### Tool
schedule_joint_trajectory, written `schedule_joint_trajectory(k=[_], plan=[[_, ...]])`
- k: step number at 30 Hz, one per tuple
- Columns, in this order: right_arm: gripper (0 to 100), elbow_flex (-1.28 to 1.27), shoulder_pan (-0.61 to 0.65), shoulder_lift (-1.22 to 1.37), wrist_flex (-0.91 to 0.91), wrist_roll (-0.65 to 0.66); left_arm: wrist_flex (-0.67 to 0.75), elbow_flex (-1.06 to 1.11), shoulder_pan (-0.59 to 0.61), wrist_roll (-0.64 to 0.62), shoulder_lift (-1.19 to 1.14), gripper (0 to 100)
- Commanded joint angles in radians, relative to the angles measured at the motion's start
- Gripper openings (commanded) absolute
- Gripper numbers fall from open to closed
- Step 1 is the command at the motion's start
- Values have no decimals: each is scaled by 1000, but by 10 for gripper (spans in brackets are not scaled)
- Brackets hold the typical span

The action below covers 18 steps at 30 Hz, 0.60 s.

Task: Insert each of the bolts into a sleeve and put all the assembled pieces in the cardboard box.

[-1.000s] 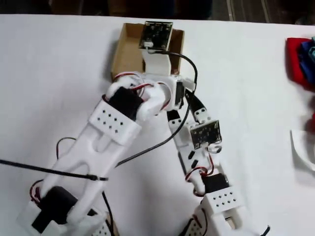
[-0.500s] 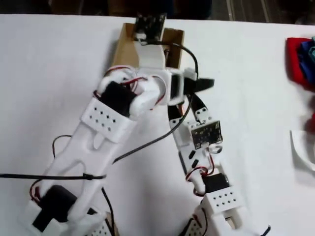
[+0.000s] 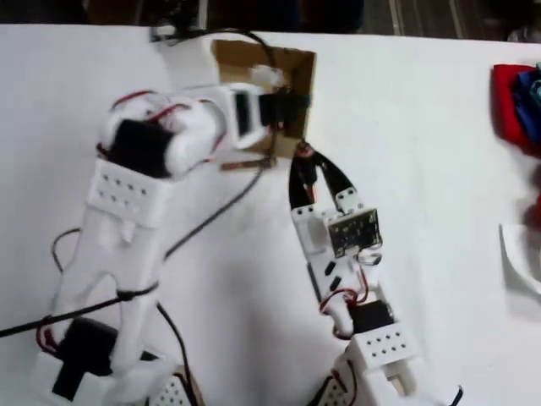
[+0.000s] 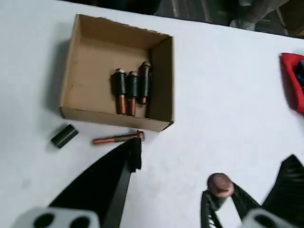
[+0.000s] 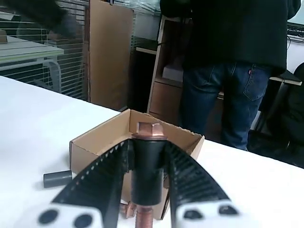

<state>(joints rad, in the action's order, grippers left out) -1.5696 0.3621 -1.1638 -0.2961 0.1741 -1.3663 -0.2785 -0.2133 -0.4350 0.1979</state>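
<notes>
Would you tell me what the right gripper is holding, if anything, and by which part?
The right gripper holds an assembled piece by its black sleeve, upright between the fingers; the bolt's copper head sticks out above, the threaded end below.

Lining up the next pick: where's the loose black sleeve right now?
In the left wrist view the loose sleeve lies on the table just outside the cardboard box, off one corner, with the bare bolt next to it.

Box (image 4: 109,117) had three sleeved bolts (image 4: 131,90) side by side; a bare bolt (image 4: 118,138) and loose sleeve (image 4: 64,136) lay just outside, and a fourth assembly (image 5: 147,166) stood upright in the right jaws.
</notes>
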Motion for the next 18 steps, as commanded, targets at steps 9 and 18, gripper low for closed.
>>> schedule_joint_trajectory(k=[9,18], plan=[[20,446,-127,117,232,-196,-147,179,368,199,-5,164],[20,1306,-87,964,659,-273,210,642,480,203,-3,24]])
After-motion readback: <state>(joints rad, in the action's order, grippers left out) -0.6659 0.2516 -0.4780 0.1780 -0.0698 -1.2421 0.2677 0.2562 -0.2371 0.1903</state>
